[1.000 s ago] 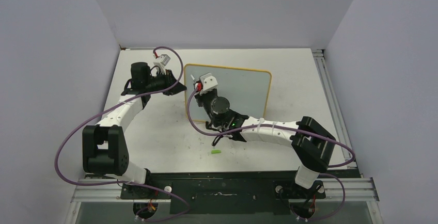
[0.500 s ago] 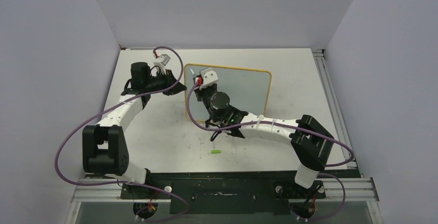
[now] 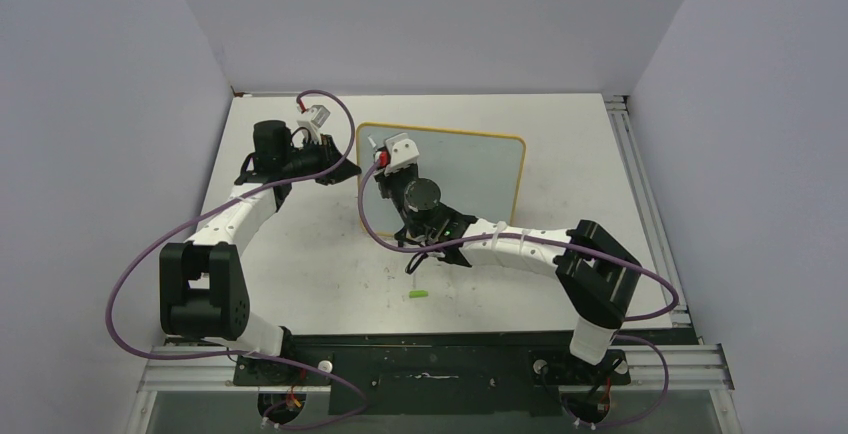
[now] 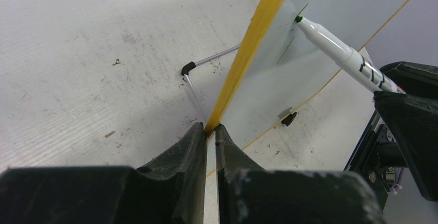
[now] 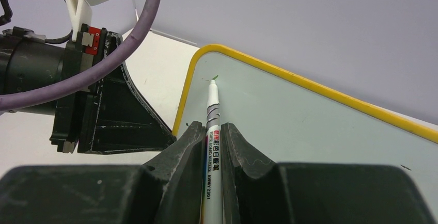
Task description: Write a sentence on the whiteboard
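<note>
Marker [image 5: 213,105] tip has crept to top-left corner of whiteboard [image 3: 470,169], right gripper [image 5: 212,126] clamped on it; left gripper [image 4: 210,129] pinches the frame, board propped on bench [image 3: 300,274]. I judge sentence [image 5: 215,77] barely started.

Your whiteboard [image 3: 480,169] stands on the far half of the table, propped at a tilt on thin wire legs with small black feet, its writing face turned toward the near edge. It is a pale grey-white panel with rounded corners and a thin yellow-orange frame. Of the sentence [image 5: 215,77] you have only a short green stroke or two near the upper left corner, too small to read.
</note>
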